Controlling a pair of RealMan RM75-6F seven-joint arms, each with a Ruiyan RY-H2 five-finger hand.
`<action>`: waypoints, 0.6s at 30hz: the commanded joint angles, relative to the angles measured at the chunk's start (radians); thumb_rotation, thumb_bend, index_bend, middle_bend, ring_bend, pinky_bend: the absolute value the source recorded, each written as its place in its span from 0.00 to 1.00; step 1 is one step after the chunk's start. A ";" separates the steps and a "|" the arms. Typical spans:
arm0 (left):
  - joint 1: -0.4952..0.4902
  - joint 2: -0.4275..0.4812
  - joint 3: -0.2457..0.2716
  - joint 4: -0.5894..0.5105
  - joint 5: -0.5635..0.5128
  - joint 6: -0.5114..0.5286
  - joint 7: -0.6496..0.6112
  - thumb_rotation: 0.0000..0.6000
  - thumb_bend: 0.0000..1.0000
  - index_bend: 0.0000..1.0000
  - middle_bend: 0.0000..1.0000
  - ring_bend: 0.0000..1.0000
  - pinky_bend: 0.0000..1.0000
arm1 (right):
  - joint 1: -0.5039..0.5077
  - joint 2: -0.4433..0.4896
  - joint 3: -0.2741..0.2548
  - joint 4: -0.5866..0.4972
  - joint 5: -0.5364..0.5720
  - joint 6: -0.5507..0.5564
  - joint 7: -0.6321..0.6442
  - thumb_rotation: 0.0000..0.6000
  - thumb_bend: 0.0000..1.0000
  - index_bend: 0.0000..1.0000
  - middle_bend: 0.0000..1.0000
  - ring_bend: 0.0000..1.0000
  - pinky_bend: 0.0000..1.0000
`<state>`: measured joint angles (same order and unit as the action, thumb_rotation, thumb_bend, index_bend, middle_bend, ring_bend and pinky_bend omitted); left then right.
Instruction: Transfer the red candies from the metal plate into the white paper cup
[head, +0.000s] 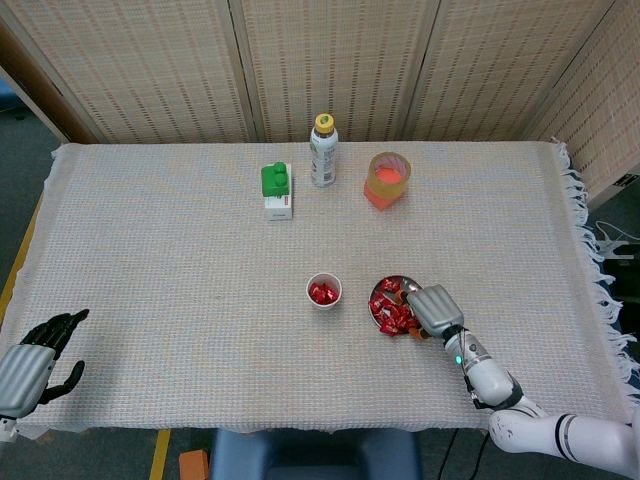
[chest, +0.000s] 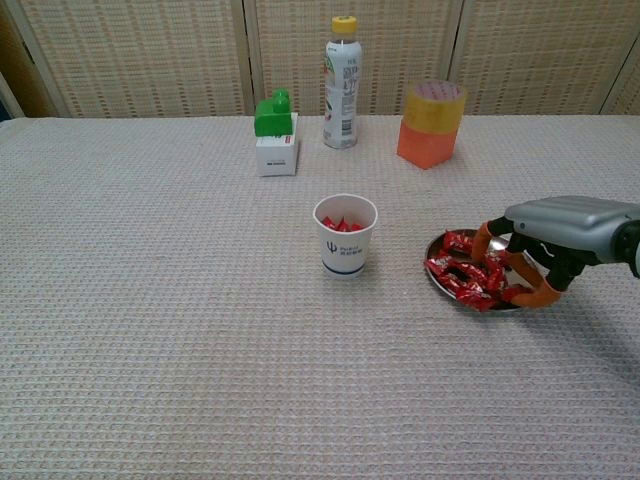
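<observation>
The right hand (chest: 545, 250) was found low over the right side of the metal plate (chest: 436, 247), its orange-tipped fingers (chest: 483, 240) curled down among the red candies (chest: 470, 277); whether a candy was actually pinched could not be told from either view. The plate sat on the bench (head: 180, 250) just to the right of the white paper cup (chest: 345, 236), which stood upright and already held a few red pieces. In this inspector's judgement the step in hand was the pick, and it would be done well by closing on a single wrapper at the edge of the heap rather than raking the pile, lifting straight up so the shallow plate is not dragged or tipped, then travelling left and releasing only once directly above the cup mouth, since the light cup could be knocked over by a sideways touch. The left hand (head: 30, 365) hung above the near left corner of the bench, fingers apart and holding nothing. As to markings, the cup bore a small dark logo with lettering too small to read; the bottle (chest: 341, 82) label and the white box (chest: 277, 155) under the green piece carried print that was likewise illegible.
</observation>
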<state>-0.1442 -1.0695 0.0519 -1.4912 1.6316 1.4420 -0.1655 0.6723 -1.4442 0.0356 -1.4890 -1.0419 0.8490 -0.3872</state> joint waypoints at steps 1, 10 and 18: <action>0.000 0.001 0.000 0.000 0.001 0.000 -0.002 1.00 0.47 0.00 0.13 0.10 0.21 | 0.008 -0.008 0.002 0.007 0.015 -0.011 -0.013 1.00 0.19 0.33 0.72 0.74 0.96; 0.000 0.001 0.000 0.002 0.000 0.001 -0.005 1.00 0.47 0.00 0.13 0.10 0.21 | 0.015 -0.027 -0.004 0.025 0.042 0.012 -0.079 1.00 0.19 0.37 0.72 0.75 0.96; -0.001 0.000 -0.001 0.001 -0.003 -0.003 -0.002 1.00 0.47 0.00 0.13 0.10 0.21 | 0.019 -0.042 -0.011 0.046 0.069 0.026 -0.137 1.00 0.19 0.43 0.72 0.75 0.96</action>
<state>-0.1454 -1.0695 0.0513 -1.4902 1.6291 1.4386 -0.1672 0.6898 -1.4843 0.0252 -1.4454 -0.9750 0.8751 -0.5215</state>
